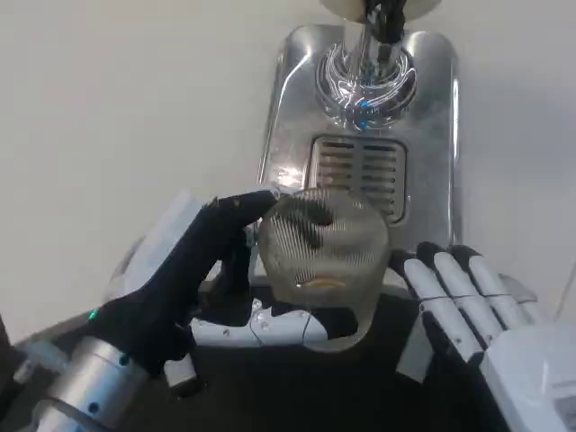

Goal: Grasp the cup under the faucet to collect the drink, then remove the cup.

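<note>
White table point(135, 90), left hand point(193, 279) gripping ribbed cup point(322, 261) at drip tray point(432, 135) front edge, right hand point(468, 310) released beside.
</note>
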